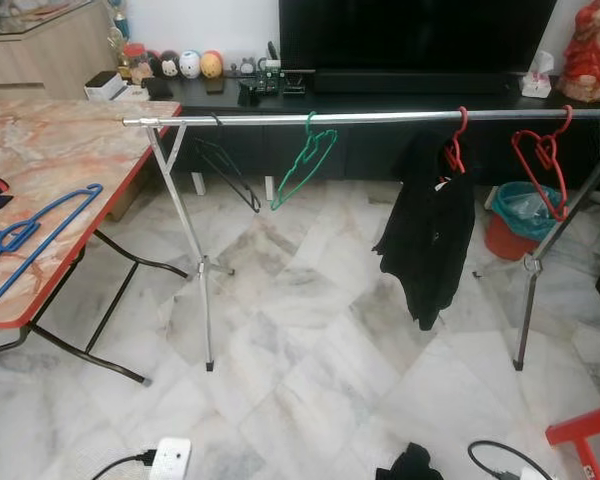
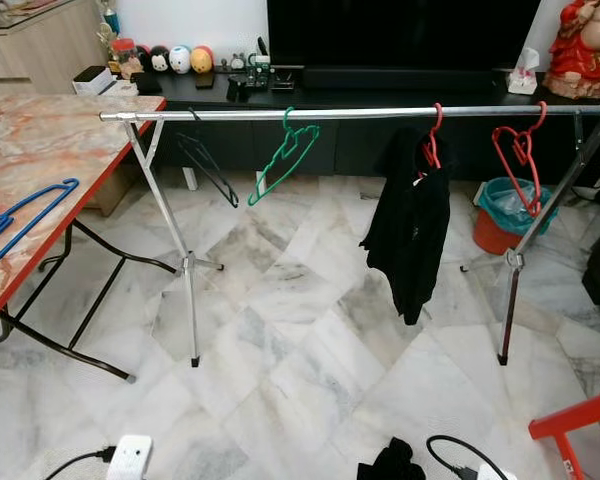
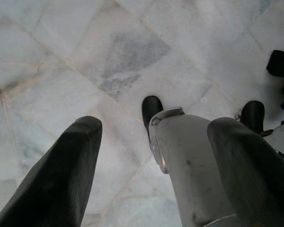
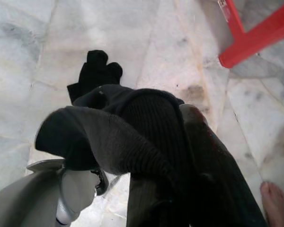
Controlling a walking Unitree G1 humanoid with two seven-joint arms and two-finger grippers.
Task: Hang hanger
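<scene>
A silver clothes rail (image 1: 380, 117) spans the room on crossed legs. On it hang a black hanger (image 1: 228, 170), a green hanger (image 1: 305, 160), a red hanger (image 1: 455, 145) carrying a black garment (image 1: 430, 235), and a bare red hanger (image 1: 540, 165). Blue hangers (image 1: 30, 235) lie on the marble table (image 1: 50, 150) at the left. My left gripper (image 3: 156, 125) hangs open over the floor, nothing between its fingers. My right gripper (image 4: 151, 142) is low at my side, shut on a dark ribbed cloth (image 4: 132, 118) that drapes over its fingers; its top edge (image 1: 410, 463) pokes up near the floor.
A white box and a black cable (image 1: 500, 455) in view are parts of my own arm, above the marble floor. A red stool (image 1: 585, 430) stands at my right, and a person's bare foot (image 4: 274, 196) is beside it. A teal-lined red bin (image 1: 520, 215) sits behind the rack.
</scene>
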